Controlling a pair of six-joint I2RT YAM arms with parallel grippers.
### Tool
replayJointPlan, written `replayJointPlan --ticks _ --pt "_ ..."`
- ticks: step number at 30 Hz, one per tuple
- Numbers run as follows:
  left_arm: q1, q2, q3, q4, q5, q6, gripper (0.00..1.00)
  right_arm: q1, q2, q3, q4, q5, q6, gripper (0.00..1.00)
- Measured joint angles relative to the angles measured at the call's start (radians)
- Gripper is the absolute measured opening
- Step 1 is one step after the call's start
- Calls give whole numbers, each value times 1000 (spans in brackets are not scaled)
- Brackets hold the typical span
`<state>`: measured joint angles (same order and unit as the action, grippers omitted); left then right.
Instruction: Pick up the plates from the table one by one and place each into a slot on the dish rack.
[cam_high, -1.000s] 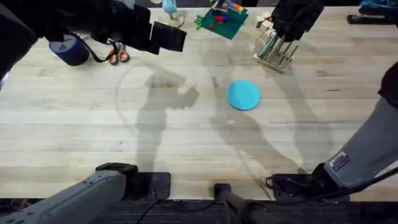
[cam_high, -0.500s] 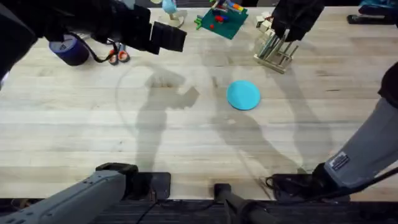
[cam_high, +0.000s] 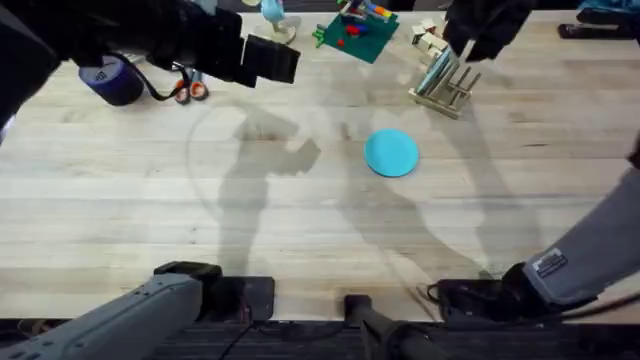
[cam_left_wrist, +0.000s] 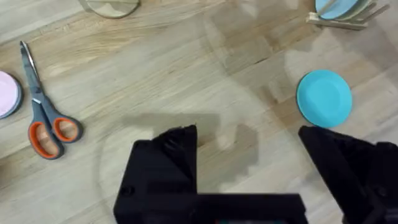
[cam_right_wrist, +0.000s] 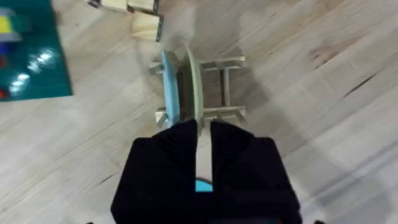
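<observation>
The cream plate (cam_right_wrist: 194, 87) is standing on edge in the rack (cam_right_wrist: 225, 63), just beside the racked blue plate (cam_right_wrist: 169, 87), the 2 discs sitting parallel in neighbouring slots. The right gripper (cam_right_wrist: 204, 124) is hovering directly over the rack with its fingers drawn narrow, and the cream rim is running up into the gap between them, but it has let go of that plate and is lifting off.

To finish this step well, the arm should be moving up and away, now that the bottom edge is resting on the rack's base between the pegs. It should keep lifting straight up, so neither finger is dragging the thin plate or knocking the blue one next to it.

The loose blue plate (cam_high: 391, 153) is lying flat on the table (cam_high: 300, 230), well apart from the rack toward the middle. The left gripper (cam_left_wrist: 245, 134) is hanging high above the table with its black fingers spread wide, holding nothing.

The plates are looking smooth, thin and round. The rack is showing pale, slim wooden rails and pegs, and the table is showing light planks with visible grain. Orange-handled scissors (cam_left_wrist: 46, 121) are lying flat near a pink dish (cam_left_wrist: 5, 93).
</observation>
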<state>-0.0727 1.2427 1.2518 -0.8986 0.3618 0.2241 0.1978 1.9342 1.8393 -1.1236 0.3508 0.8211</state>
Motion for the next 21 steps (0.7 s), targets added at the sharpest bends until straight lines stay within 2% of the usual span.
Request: replayJointPlan --ticks 3,5,7,13,16,21 --pt "0 0 0 0 0 0 996 0 -68 0 -7 0 -2 184" --pt "0 0 0 0 0 0 996 0 -121 0 -16 0 -3 239" --pt "0 0 0 0 0 0 996 0 -167 2 -31 1 -3 343" --pt "0 0 0 0 0 0 995 0 -290 9 -103 0 -42 824" --pt "0 0 0 0 0 0 995 0 -335 9 -172 0 -55 954" --pt "0 0 0 0 0 0 995 0 -385 10 -293 0 -67 992"
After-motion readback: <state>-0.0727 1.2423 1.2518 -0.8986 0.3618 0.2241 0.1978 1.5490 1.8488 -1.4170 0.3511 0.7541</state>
